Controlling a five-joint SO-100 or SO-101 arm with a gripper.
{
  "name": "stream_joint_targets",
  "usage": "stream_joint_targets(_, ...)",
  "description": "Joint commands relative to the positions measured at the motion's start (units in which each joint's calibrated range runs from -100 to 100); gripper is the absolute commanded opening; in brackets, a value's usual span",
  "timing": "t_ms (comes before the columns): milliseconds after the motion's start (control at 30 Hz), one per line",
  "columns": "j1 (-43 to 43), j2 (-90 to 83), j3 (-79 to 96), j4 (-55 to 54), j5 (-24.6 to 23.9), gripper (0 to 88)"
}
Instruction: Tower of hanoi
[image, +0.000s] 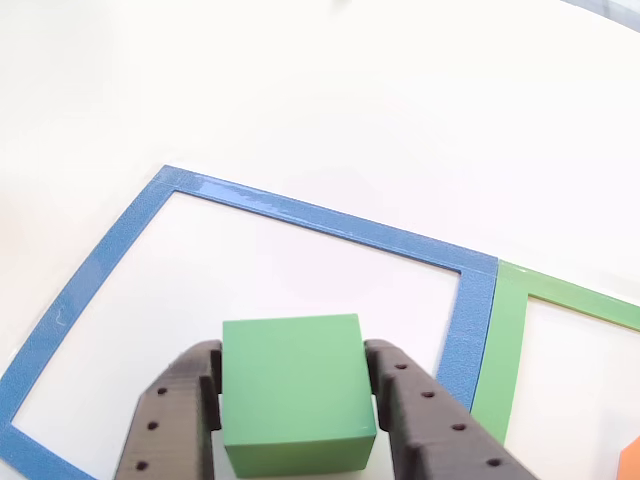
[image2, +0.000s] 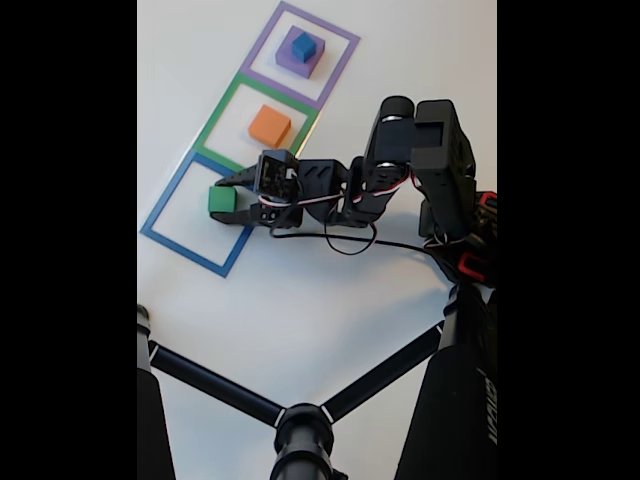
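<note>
Green cube (image: 295, 390): matte plastic, crisp square edges, plain faces; sits between the two dark fingers, inside the blue frame; same cube (image2: 221, 200) seen in the fixed view at the right part of that square.
Gripper (image: 297, 400): closed around the green cube, a finger pressed to each side; fingers (image: 165, 415) black, ribbed printed plastic dotted with small round holes; in the fixed view the gripper (image2: 224, 201) reaches in from the right.
Blue frame (image: 300, 213): flat glossy tape-like border on a white table (image: 330, 90); in the fixed view the frame (image2: 160, 211) is the lowest of three joined squares.
Green frame (image: 505, 340): touches the blue frame's right edge in the other view; in the fixed view (image2: 218, 115) encloses an orange cube (image2: 270, 126).
Orange cube, other view: just a corner (image: 630, 460) at the right edge.
Purple frame (image2: 345, 52): fixed view, top of the row; holds a purple block (image2: 290, 60) with a smaller blue cube (image2: 303, 44) stacked on it.
Arm (image2: 410, 160): black, folded low, white and red wires along it.
Tripod (image2: 300, 425): black legs across the bottom of the fixed view.
</note>
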Motion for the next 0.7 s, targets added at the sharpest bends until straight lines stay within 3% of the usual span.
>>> stream_joint_targets(0,-0.6,-10.5,-0.3,8.3,0.5,4.3)
stream_joint_targets(200,1.1,-35.6,0.0,38.1,0.5,3.9)
stream_joint_targets(367,4.4,-53.7,-9.5,72.8,0.5,3.7)
stream_joint_targets(533,8.3,-58.3,-30.5,103.2,0.5,3.6)
stream_joint_targets(667,11.5,-58.2,-43.9,116.4,0.5,3.6)
